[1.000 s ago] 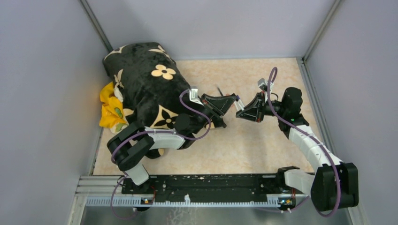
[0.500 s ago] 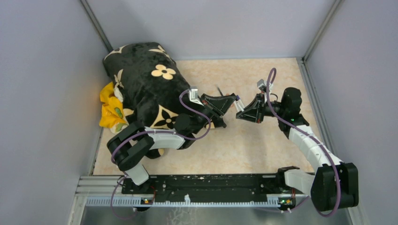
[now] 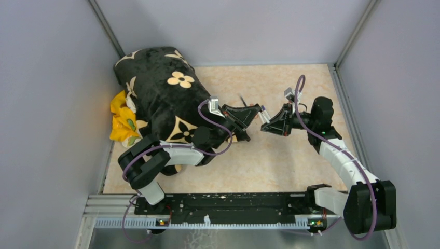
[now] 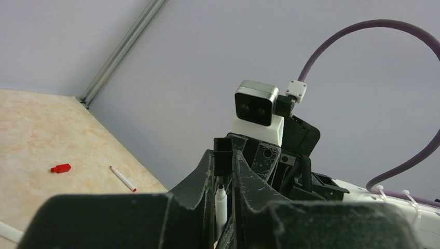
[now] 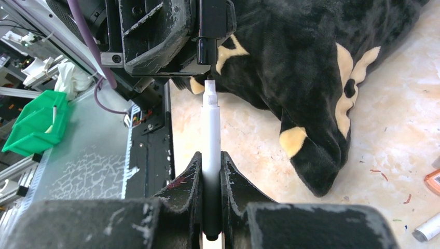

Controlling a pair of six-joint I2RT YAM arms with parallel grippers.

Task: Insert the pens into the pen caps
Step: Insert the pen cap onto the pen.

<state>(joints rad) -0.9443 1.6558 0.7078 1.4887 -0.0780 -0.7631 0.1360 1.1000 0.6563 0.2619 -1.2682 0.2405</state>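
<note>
We log this as a robotics lab test cell: left arm and right arm bolted to 1 black rail, plain grey panel walls on aluminium struts, a green parts bin beside the table.

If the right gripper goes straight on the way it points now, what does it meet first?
The white marker in the right gripper would reach the black cap held by the left gripper; alignment looks close, depth unclear.

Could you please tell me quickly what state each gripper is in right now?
Left gripper: closed on a black pen cap.
Right gripper: closed on a white marker, its tip pointing at the cap.
</note>
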